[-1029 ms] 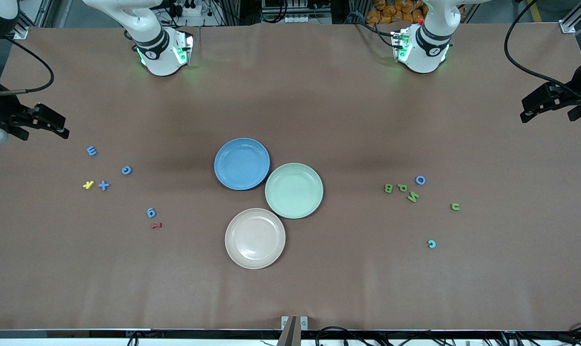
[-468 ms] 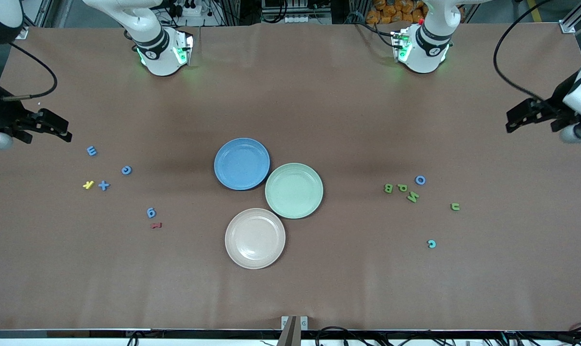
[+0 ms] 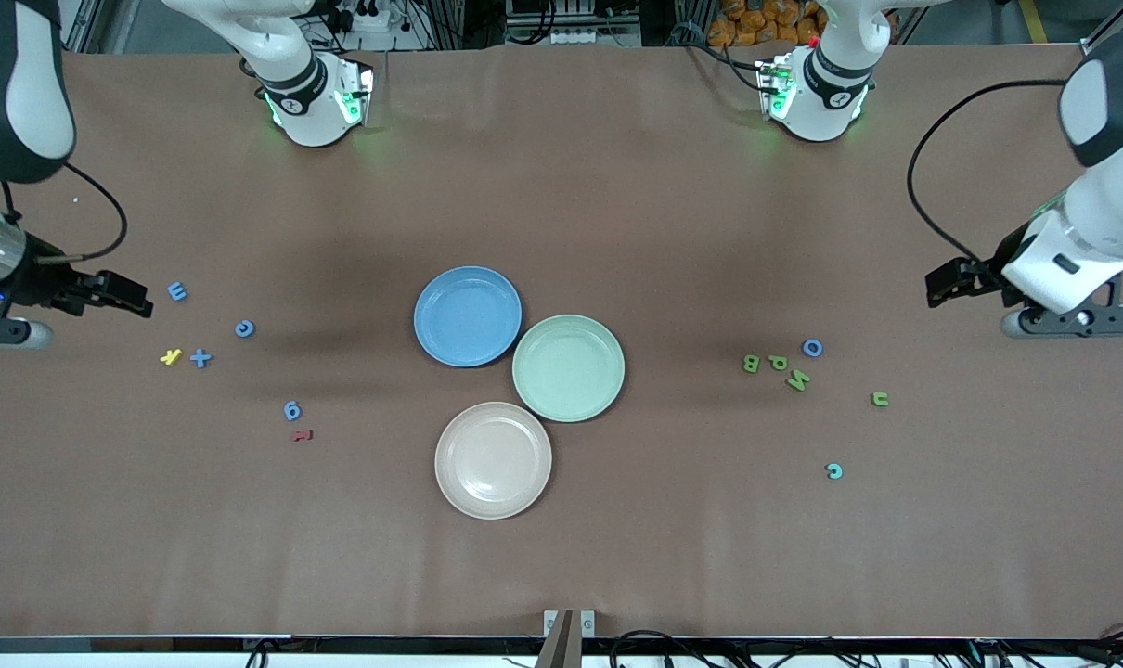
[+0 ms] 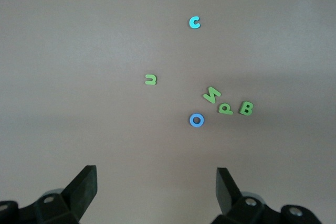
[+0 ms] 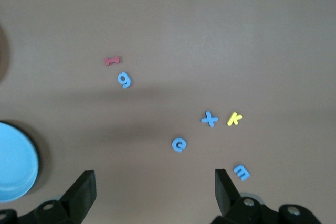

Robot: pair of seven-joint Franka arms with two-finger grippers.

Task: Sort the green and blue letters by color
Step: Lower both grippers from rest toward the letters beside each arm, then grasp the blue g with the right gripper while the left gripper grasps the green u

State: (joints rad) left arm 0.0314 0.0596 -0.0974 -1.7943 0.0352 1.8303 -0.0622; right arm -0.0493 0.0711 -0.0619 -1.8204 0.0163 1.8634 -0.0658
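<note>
Blue letters E (image 3: pixel 177 291), c (image 3: pixel 245 327), plus (image 3: pixel 200 358) and 9 (image 3: pixel 291 410) lie toward the right arm's end; the right wrist view shows the E (image 5: pixel 241 172) and c (image 5: pixel 179 144). Green B (image 3: pixel 751 363), P (image 3: pixel 779 362), M (image 3: pixel 798 378), u (image 3: pixel 880 399) and a blue O (image 3: pixel 812 348) lie toward the left arm's end. My right gripper (image 3: pixel 127 296) is open and empty over the table beside the E. My left gripper (image 3: pixel 945 282) is open and empty over the table beside the O (image 4: pixel 196 120).
A blue plate (image 3: pixel 468 315), a green plate (image 3: pixel 568 367) and a beige plate (image 3: pixel 493 459) sit together mid-table. A yellow k (image 3: pixel 171 356) and a dark red letter (image 3: pixel 303 434) lie among the blue ones. A cyan c (image 3: pixel 833 470) lies nearer the camera than the u.
Both arms have swung in from the table's ends toward the letter groups. No letter or plate has moved.
</note>
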